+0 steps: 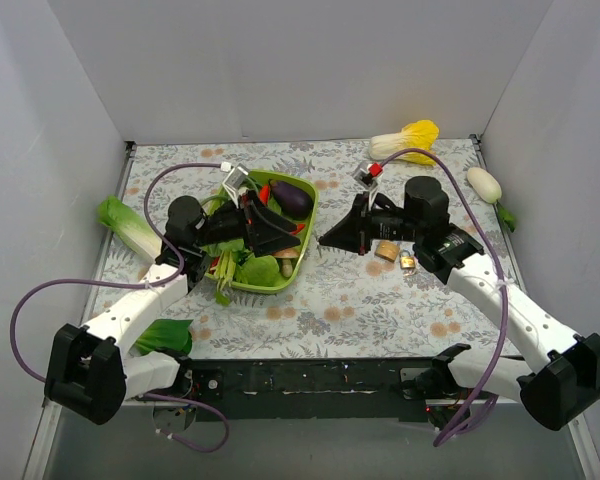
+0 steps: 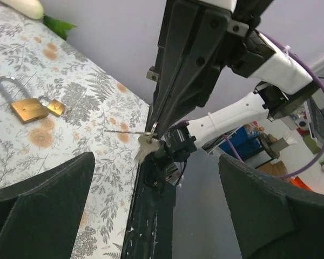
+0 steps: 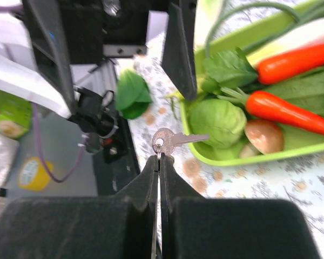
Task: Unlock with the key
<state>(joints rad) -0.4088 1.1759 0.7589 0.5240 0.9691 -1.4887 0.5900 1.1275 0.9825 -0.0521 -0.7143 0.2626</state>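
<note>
Gripping the key (image 3: 173,140) by its bow in closed fingertips, the right end effector (image 3: 159,160) faces away from the padlock (image 1: 387,251) behind its wrist; insertion likely needs turning back. The left end effector (image 1: 270,232) gapes empty.

open tablecloth (image 1: 360,310) centre-front; green tray (image 1: 265,289) left, padlock (image 1: 388,251) right
</note>
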